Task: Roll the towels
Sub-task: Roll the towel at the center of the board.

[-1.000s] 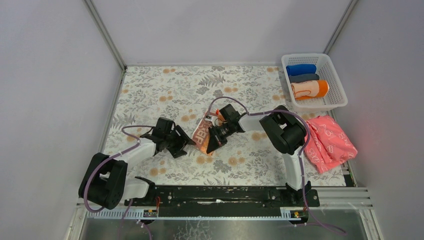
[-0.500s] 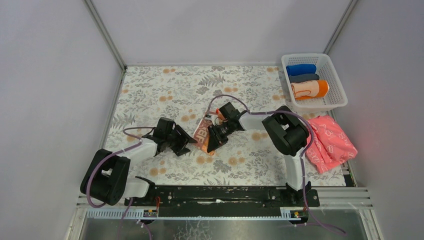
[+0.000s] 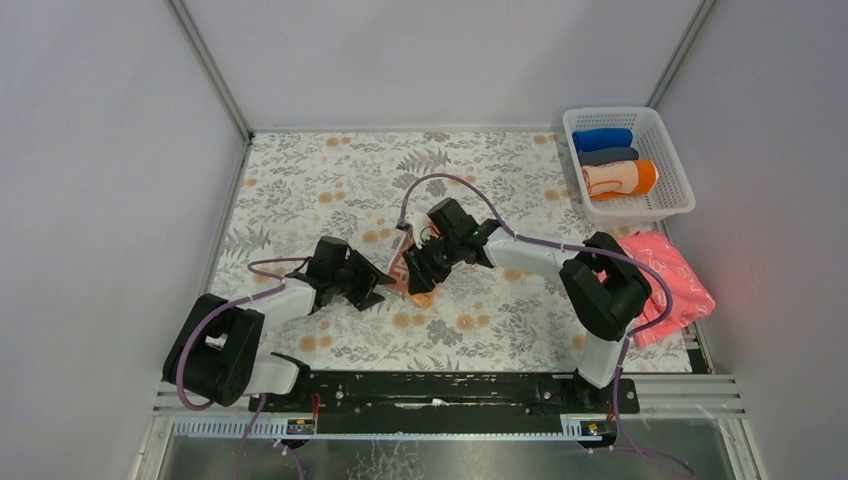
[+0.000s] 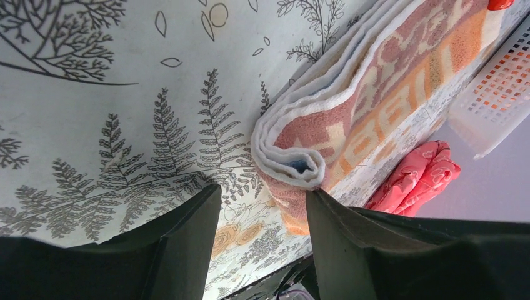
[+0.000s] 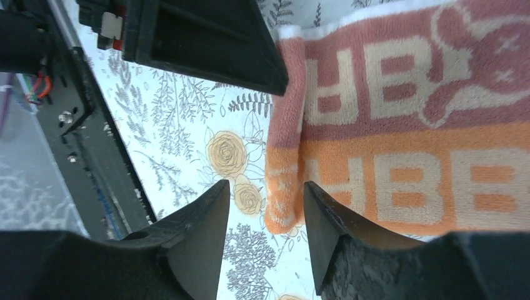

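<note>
The dusty-red and orange towel (image 4: 375, 94) with pale lettering lies partly rolled on the floral table; its coiled end (image 4: 294, 156) faces my left gripper. From above only a sliver of this towel (image 3: 403, 265) shows between the two grippers. My left gripper (image 4: 262, 194) is open, its right finger just below the roll's end. My right gripper (image 5: 265, 185) is open over the towel's (image 5: 406, 125) orange corner, which lies between its fingers without being pinched. The orange-bordered towel (image 3: 620, 178) sits rolled in the basket.
A white basket (image 3: 672, 200) at the back right holds a blue roll (image 3: 603, 138) and a dark grey roll (image 3: 608, 156). A pink cloth (image 3: 675, 290) lies crumpled at the right edge, partly behind my right arm. The left gripper's finger (image 5: 212, 44) shows in the right wrist view.
My right gripper has opened and let go of the lettered towel, and it rose while its elbow swung right. My left gripper barely moved, its jaws slightly narrower.
</note>
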Tool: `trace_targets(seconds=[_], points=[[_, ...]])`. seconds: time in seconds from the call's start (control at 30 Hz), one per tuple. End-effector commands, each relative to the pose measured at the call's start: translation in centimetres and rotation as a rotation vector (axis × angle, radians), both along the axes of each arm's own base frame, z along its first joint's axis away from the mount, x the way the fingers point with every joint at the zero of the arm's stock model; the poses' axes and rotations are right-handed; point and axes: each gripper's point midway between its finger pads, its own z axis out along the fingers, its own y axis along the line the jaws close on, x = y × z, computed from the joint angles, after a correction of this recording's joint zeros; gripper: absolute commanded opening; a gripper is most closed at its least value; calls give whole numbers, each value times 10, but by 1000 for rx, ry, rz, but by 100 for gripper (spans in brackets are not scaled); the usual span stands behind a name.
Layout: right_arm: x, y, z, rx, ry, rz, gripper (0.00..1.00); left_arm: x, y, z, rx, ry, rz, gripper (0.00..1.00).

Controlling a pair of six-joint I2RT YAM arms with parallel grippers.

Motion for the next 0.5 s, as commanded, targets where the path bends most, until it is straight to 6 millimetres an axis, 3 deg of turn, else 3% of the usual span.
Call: trace_targets(seconds=[0.0, 0.17, 0.47], points=[[8, 0, 1, -53, -218, 54, 54, -45, 34, -55, 193, 195, 27, 54], [2, 8, -9, -104, -320, 97, 54, -47, 35, -57, 194, 206, 30, 54], [1, 2, -27, -212, -441, 131, 54, -48, 35, -59, 195, 213, 32, 54]])
